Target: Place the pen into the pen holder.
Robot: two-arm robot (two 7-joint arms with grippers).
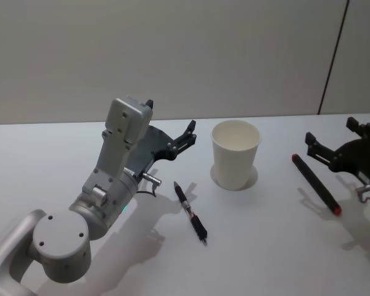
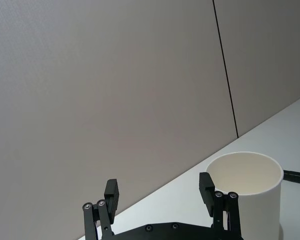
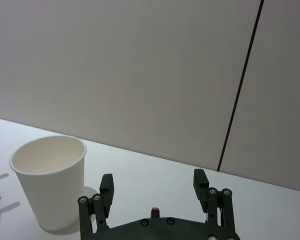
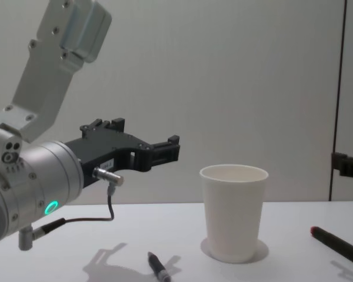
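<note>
The pen holder point(image 1: 235, 154) is a white paper cup standing upright mid-table, also in the chest view point(image 4: 233, 212). A black pen point(image 1: 191, 213) lies flat on the table in front of it to the left, its tip low in the chest view point(image 4: 157, 267). My left gripper point(image 1: 170, 116) hovers open and empty above the table, left of the cup and behind the pen; in the left wrist view point(image 2: 159, 187) the cup point(image 2: 250, 195) sits beside one finger. My right gripper point(image 1: 330, 131) stands open and empty at the right, with the cup point(image 3: 50, 185) off to its side.
A black marker with red ends point(image 1: 316, 184) lies on the table between the cup and my right gripper; its red tip point(image 3: 154, 210) shows by the gripper base. A grey wall runs along the table's far edge.
</note>
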